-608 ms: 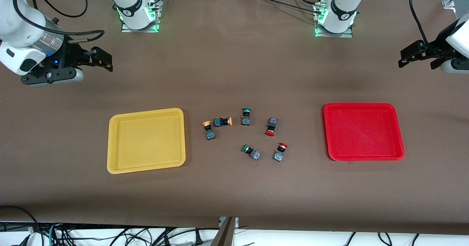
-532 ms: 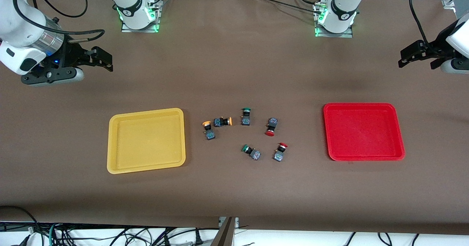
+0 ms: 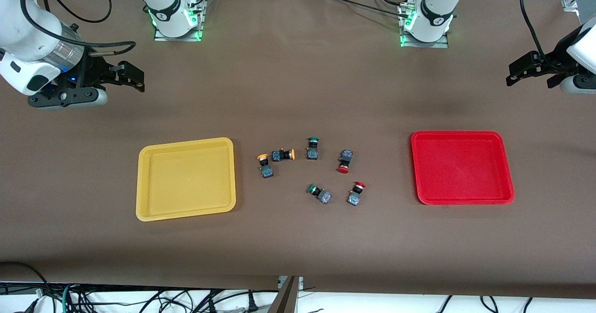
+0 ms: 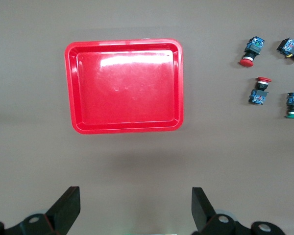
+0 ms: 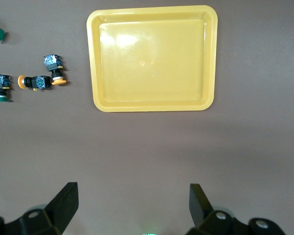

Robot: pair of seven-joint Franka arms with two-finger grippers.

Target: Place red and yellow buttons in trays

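Observation:
Two yellow-capped buttons [image 3: 264, 165] [image 3: 284, 154] lie beside the yellow tray [image 3: 185, 141]. Two red-capped buttons [image 3: 345, 161] [image 3: 356, 193] lie on the cloth toward the red tray [image 3: 461, 135]. Both trays hold nothing. My right gripper [image 3: 132, 76] hangs open over bare cloth at the right arm's end of the table. In its wrist view the gripper [image 5: 133, 203] frames only cloth, with the yellow tray [image 5: 152, 106] and yellow buttons [image 5: 54, 69] farther off. My left gripper [image 3: 531, 73] hangs open over the left arm's end, and its wrist view [image 4: 136, 205] shows the red tray [image 4: 125, 128] and red buttons [image 4: 250, 50].
Two green-capped switches [image 3: 313, 148] [image 3: 319, 193] lie among the buttons in the middle of the table. A brown cloth [image 3: 298, 243] covers the table. Both arm bases [image 3: 177, 19] [image 3: 426, 24] stand at the table edge farthest from the front camera.
The right arm has shifted very slightly. The buttons, the trays and the left arm have not moved.

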